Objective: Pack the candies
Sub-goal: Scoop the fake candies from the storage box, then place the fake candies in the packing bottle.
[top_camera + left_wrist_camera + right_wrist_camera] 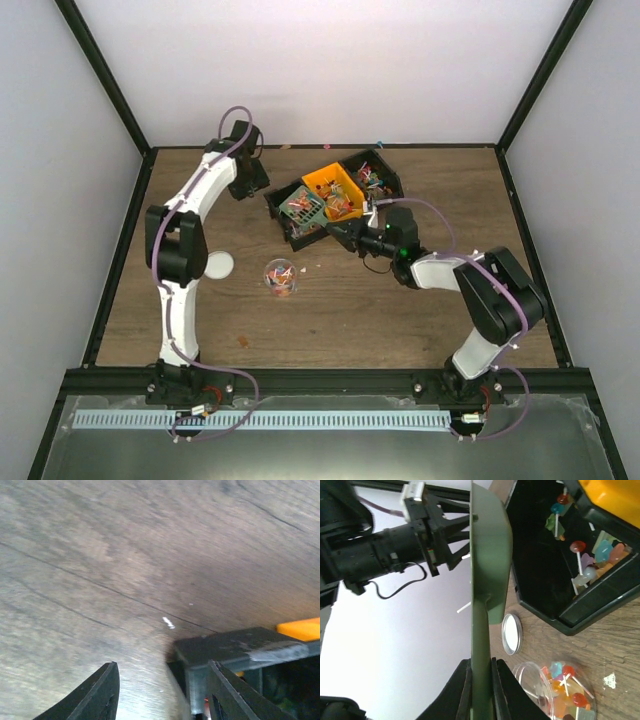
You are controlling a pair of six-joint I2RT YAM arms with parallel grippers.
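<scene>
Mixed-colour candies lie in the green scoop point(304, 207), in the small clear jar point(279, 276) and in the black trays point(385, 172). My right gripper point(337, 230) is shut on the scoop's handle, with the bowl held over the left tray. In the right wrist view the jaws point(481, 680) clamp the green scoop point(490, 555) edge-on; candies point(564, 689) show in the jar point(530, 675) below. My left gripper point(259, 184) stands open by the left tray's left corner point(225, 649); its fingers point(100, 695) hold nothing.
A yellow bin point(335, 188) sits between two black trays, seen also as a yellow bin edge point(300, 628). The jar's metal lid point(218, 265) lies on the wood left of the jar, lid point(512, 633) near the scoop. Grey walls enclose the table.
</scene>
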